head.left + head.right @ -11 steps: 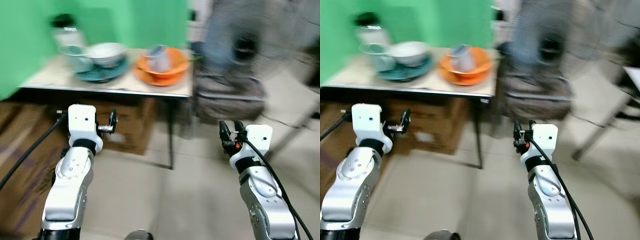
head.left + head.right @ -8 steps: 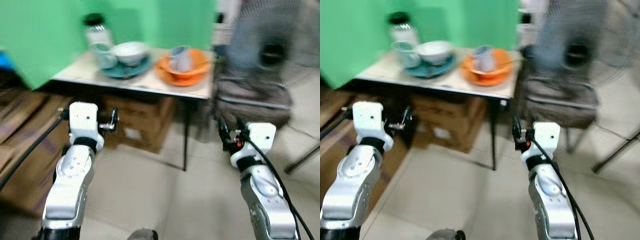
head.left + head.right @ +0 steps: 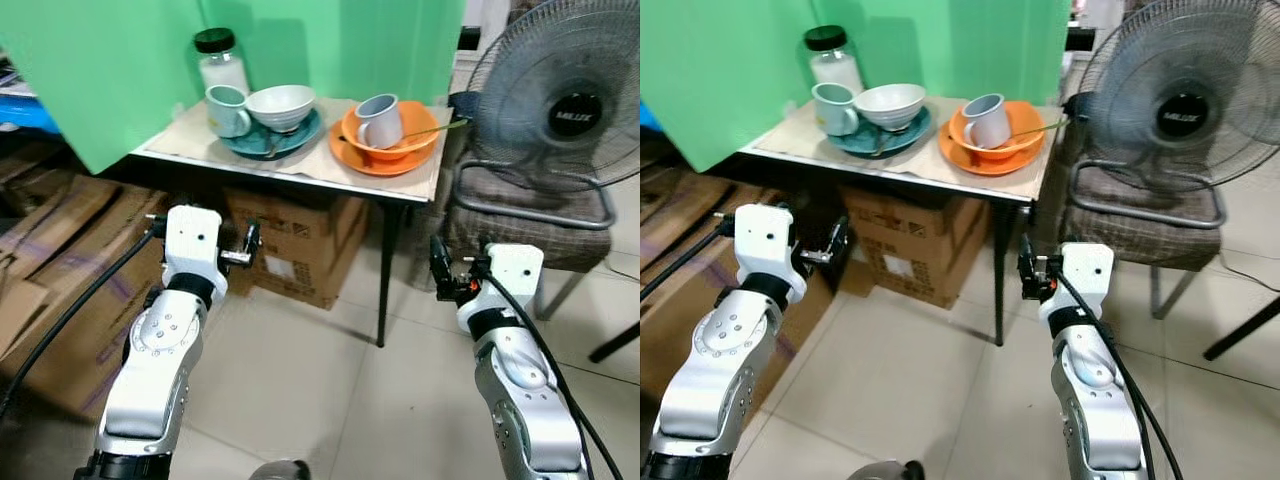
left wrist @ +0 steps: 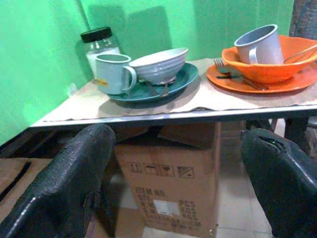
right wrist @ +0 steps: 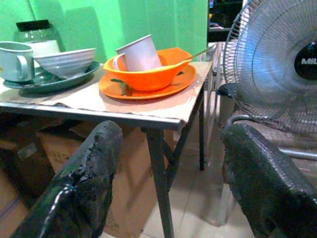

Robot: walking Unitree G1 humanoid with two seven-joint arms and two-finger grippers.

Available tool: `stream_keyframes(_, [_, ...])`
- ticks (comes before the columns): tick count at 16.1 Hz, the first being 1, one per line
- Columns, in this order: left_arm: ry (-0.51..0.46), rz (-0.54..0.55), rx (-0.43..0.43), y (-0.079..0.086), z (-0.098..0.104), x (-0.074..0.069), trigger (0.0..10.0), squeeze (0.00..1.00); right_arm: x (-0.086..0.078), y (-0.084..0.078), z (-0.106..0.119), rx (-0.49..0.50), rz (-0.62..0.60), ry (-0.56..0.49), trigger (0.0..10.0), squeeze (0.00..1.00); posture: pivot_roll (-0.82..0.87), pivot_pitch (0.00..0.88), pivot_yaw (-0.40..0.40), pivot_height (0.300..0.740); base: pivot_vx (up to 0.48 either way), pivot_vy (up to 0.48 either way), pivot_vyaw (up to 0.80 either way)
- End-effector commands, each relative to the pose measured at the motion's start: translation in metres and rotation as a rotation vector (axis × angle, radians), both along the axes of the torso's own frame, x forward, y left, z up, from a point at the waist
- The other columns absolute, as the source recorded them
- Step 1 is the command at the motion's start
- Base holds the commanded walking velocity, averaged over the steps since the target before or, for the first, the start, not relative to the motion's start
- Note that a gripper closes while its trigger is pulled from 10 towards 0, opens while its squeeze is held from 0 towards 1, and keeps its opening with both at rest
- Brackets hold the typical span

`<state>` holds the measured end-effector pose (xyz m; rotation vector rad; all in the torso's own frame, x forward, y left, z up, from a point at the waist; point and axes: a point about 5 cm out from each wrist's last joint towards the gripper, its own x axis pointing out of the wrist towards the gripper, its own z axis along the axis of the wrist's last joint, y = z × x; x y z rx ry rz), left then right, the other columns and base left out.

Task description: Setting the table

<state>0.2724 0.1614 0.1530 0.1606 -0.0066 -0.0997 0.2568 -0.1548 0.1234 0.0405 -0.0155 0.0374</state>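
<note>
A small table (image 3: 300,168) stood against a green backdrop (image 3: 120,60), with cardboard boxes (image 3: 300,240) stacked beneath it and more flattened cardboard (image 3: 50,270) on the robot's left. To the right, a large fan (image 3: 565,100) rested on a chair with a brown cushion (image 3: 520,215), close beside the table's right edge. Open tiled floor (image 3: 300,390) lay between the robot and the table.

On the table, left side: a teal plate (image 3: 275,140) carrying a white bowl (image 3: 281,105), a pale green mug (image 3: 227,110) touching the plate's left edge, and a jar with a black lid (image 3: 220,62) behind the mug. Right side: an orange plate (image 3: 385,160) with an orange bowl (image 3: 395,140) on it; a grey mug (image 3: 380,120) sat tilted inside the bowl, and a utensil handle (image 3: 440,127) stuck out over its right rim. A fork (image 4: 228,72) lay on the orange plate.

Both arms were raised in front of the body, short of the table. The left gripper (image 3: 250,245) and right gripper (image 3: 437,272) each had fingers spread apart, holding nothing.
</note>
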Motion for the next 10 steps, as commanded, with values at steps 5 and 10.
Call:
stream_keyframes(5, [-0.026,0.019,0.012,0.010,0.008,-0.003,10.0,1.00,0.010,0.007,0.011,-0.012,0.026,-0.038,10.0,0.00,0.05,0.020,0.062,0.740,0.451,0.000,0.48])
stream_keyframes(10, [-0.031,0.003,0.022,0.010,0.009,-0.001,10.0,1.00,0.015,0.008,0.017,0.047,0.028,-0.037,10.0,0.00,0.05,0.012,0.067,0.740,0.463,0.000,0.00])
